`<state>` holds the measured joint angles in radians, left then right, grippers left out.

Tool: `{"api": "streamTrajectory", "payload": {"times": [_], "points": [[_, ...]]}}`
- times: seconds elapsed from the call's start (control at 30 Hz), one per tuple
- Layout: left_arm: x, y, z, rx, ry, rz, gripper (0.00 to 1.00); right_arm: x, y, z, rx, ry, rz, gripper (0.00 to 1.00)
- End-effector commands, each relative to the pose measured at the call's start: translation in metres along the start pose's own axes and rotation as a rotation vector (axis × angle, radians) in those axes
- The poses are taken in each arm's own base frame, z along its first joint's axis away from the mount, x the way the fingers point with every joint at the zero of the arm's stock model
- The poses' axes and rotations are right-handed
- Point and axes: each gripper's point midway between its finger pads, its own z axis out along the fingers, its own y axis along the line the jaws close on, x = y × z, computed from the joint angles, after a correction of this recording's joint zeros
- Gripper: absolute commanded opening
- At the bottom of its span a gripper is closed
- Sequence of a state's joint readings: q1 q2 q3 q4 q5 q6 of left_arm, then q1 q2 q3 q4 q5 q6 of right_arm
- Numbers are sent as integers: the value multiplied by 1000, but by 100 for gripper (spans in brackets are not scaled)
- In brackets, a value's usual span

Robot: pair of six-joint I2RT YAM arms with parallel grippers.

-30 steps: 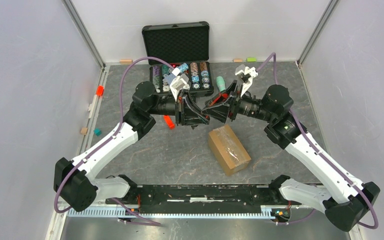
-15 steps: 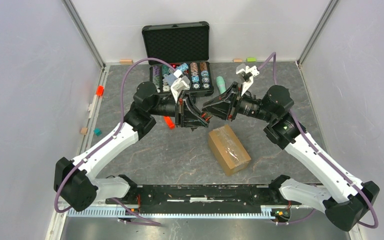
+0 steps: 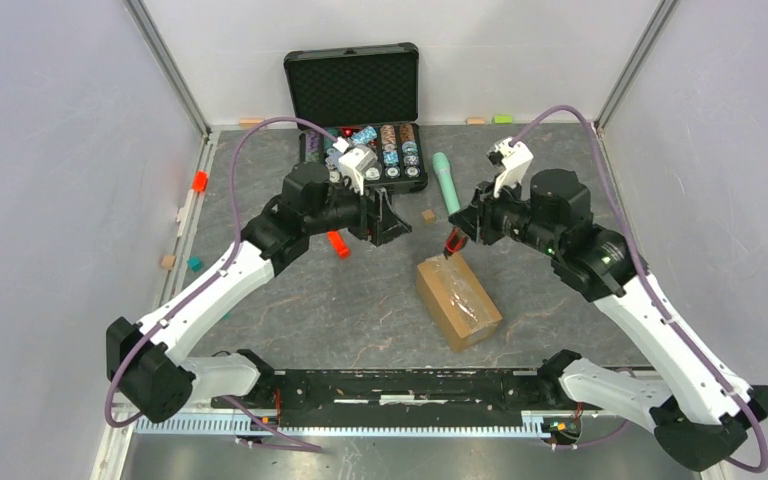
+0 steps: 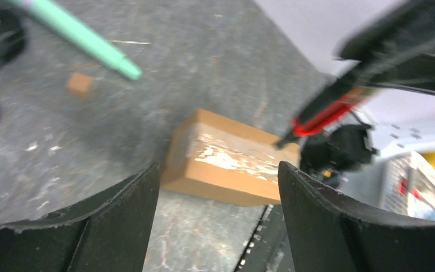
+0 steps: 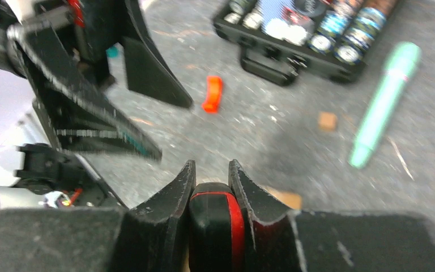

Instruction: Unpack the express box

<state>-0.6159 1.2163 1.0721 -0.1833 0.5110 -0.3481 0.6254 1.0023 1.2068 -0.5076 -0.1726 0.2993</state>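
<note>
From above, the express box lies flat and skewed on the grey surface, a little toward 5 o'clock from the middle, with its taped seam facing up and its flaps closed. The right gripper leans in over the box's 12 o'clock end, its jaws clenched on a black-and-red tool whose tip points down at that end. This is probably a cutter being lined up with the tape. The left gripper hangs at about 10 o'clock from the box, apart from it, with its jaws spread and empty. It looks kept clear so the tool has room. The open poker-chip case sits at 12 o'clock, and a green pen lies just beside it.

In the left wrist view, the two released fingers frame the box. The taped top glares white, and the red-edged tool comes in from 2 o'clock, held well above the box and only overlapping its edge in the view.

In the right wrist view, both fingers press on the tool's handle at 6 o'clock. A tan sliver of box shows just beyond them, and the left gripper's open fingers stand at 10 o'clock. Unpacking has not begun, and slitting the tape seems to be the step in hand.
</note>
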Motion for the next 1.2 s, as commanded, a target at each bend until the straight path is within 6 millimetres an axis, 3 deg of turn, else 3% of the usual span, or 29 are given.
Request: {"api": "streamTrajectory", "payload": {"times": [0.0,0.13,0.3,0.47,0.77,0.9,1.17], "points": [[-2,47,10,-274,32,58,82,19,-24,-51,176,141,-43,0],[7,42,40,-259,84,81,83,62,-38,-75,273,279,23,0],[16,35,75,-209,131,80,84,128,-43,-84,297,369,159,0],[34,39,97,-196,190,73,84,164,-44,-89,298,429,220,0],[52,44,105,-188,213,36,84,208,-47,-93,298,515,261,0],[59,42,105,-173,213,11,84,225,-49,-80,295,487,316,0],[74,40,106,-169,216,-39,83,236,-63,-56,332,368,382,0]]}}
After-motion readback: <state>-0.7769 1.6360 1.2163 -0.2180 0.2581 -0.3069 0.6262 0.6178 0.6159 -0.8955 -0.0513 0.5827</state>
